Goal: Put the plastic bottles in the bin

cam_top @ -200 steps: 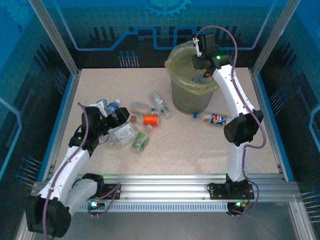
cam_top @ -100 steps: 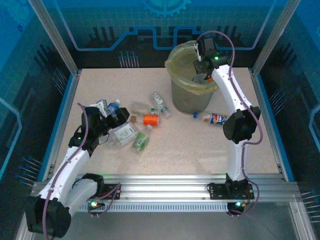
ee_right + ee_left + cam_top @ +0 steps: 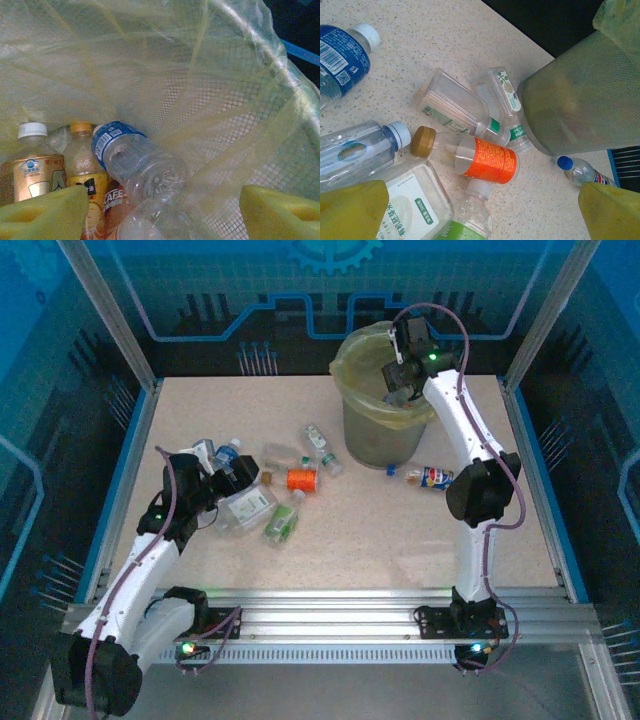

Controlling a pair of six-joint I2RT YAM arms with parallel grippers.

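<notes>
The bin (image 3: 385, 435) stands at the back right, lined with a yellow-green bag. My right gripper (image 3: 398, 380) hangs open over its mouth. Below the spread fingers (image 3: 280, 210) a clear blue-labelled bottle (image 3: 135, 160) lies loose in the bin (image 3: 240, 100), on gold- and brown-labelled bottles (image 3: 32, 170). My left gripper (image 3: 226, 482) is open above a cluster of plastic bottles: an orange-labelled one (image 3: 300, 479) (image 3: 487, 160), a green-labelled one (image 3: 282, 524), a square white-labelled one (image 3: 410, 205) and a blue-labelled one (image 3: 340, 57). My left gripper (image 3: 480, 215) holds nothing.
A blue-capped bottle (image 3: 428, 478) lies on the table just right of the bin's foot. Two clear bottles (image 3: 320, 448) lie close to the bin's left side. Metal frame posts and blue walls close the table on three sides.
My right gripper has shifted slightly over the bin and its jaws have spread wider. The left arm and the bottles on the table have not moved.
</notes>
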